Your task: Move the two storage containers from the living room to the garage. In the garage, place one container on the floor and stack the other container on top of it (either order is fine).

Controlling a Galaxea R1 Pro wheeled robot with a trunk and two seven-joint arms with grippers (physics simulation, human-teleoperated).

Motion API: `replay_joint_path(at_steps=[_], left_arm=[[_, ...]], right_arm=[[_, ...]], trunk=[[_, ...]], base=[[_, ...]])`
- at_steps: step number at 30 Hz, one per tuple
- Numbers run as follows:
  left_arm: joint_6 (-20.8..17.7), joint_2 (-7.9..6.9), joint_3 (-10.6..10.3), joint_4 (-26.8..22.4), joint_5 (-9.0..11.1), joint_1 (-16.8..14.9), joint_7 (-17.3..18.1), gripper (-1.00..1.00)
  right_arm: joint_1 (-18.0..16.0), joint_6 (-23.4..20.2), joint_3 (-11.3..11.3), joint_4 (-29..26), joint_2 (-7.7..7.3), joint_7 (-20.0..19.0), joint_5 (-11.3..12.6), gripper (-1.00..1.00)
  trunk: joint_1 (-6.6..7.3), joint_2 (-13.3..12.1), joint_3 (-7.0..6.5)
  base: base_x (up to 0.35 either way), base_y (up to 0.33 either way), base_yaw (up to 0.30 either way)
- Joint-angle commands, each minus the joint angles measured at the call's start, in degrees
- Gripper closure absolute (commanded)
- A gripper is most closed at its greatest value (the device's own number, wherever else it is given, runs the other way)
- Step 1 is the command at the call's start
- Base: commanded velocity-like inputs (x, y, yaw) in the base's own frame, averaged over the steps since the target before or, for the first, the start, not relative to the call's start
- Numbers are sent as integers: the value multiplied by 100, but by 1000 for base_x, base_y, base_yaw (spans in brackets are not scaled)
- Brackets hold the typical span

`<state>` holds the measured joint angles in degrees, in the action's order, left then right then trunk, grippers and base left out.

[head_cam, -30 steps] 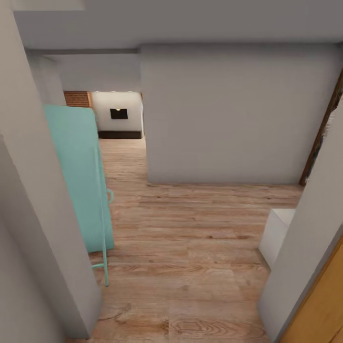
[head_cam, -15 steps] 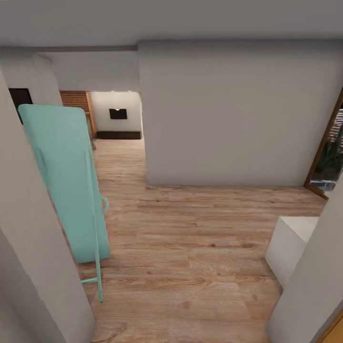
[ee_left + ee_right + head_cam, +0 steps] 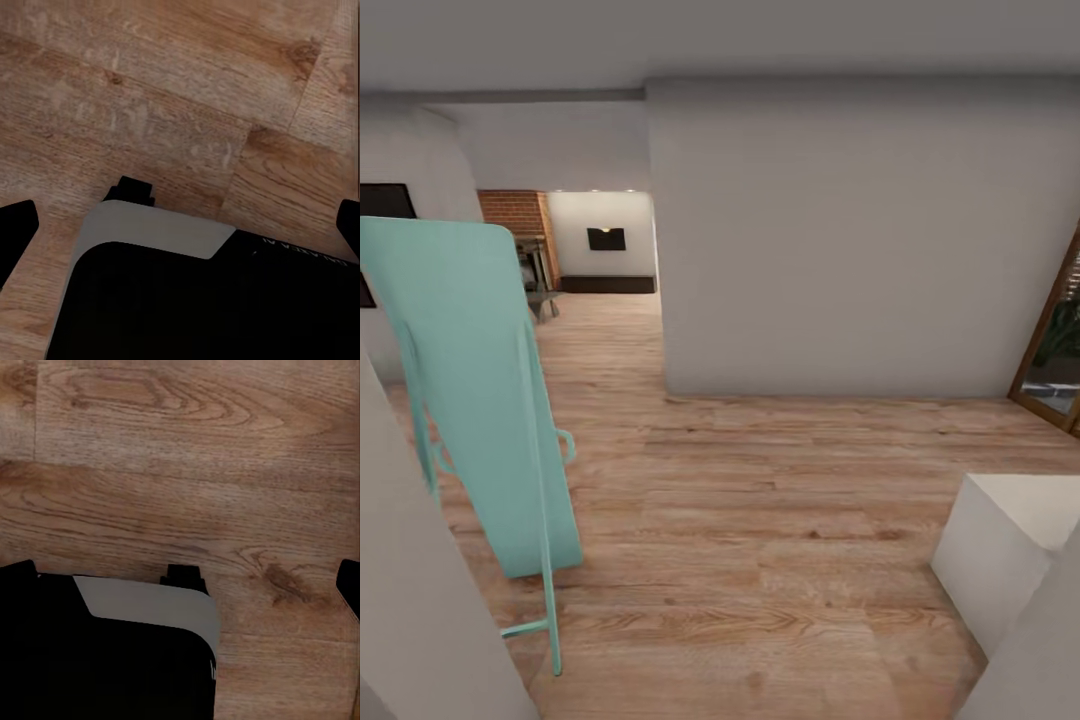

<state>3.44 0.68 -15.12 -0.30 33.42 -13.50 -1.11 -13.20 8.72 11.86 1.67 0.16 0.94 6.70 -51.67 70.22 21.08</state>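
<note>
Wood plank floor [image 3: 760,520] ahead, teal folded stand [image 3: 480,400] leaning at left, white block [image 3: 1000,560] at right, grey wall [image 3: 840,240] between — both grippers' fingers spread wide, holding nothing.

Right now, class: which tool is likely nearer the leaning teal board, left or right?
Probably left. The teal board stands at the head view's left, the left arm's side. The left tool and right tool both hang open over the wood floor, neither touching the board.
</note>
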Motion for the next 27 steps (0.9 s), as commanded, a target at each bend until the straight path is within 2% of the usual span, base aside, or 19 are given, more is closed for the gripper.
replay_joint_path(at_steps=[1,27], left_arm=[[19,2,-49,4,43,-4,-12,-100],[69,3,-51,4,42,-4,-47,-100]], right_arm=[[-8,34,50,18,2,3,59,-100],[-8,34,50,18,-2,3,59,-100]], trunk=[[-3,3,6],[-3,3,6]], base=[[322,0,0],[322,0,0]])
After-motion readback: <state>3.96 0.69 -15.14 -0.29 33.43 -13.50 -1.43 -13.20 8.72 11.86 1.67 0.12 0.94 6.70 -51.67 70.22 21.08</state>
